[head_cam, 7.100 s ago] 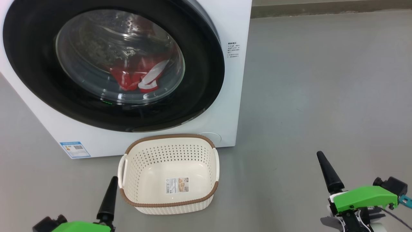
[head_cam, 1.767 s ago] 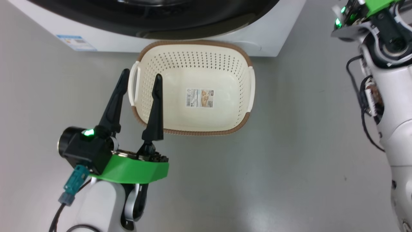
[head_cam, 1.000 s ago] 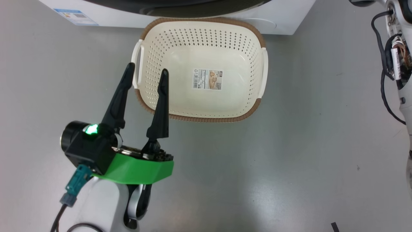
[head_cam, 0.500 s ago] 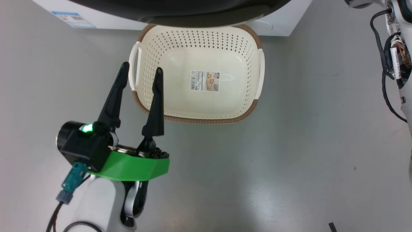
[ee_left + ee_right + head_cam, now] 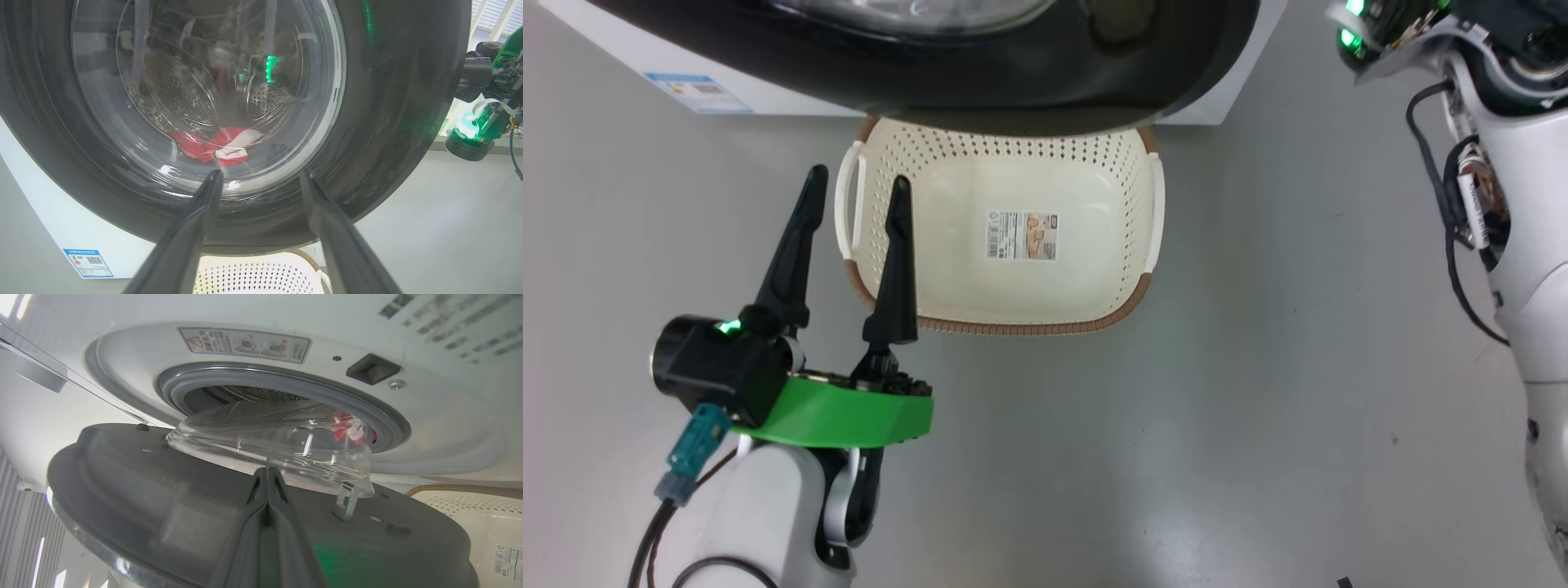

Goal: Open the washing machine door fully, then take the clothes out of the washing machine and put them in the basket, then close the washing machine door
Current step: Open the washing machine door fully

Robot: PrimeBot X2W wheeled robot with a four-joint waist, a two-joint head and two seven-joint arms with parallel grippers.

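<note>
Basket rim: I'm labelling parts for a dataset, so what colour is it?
Brown; the basket rim shows best in the head view.

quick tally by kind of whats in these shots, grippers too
washing machine: 1
door: 1
basket: 1
clothes pile: 1
grippers: 2, left gripper and right gripper
total: 6
</note>
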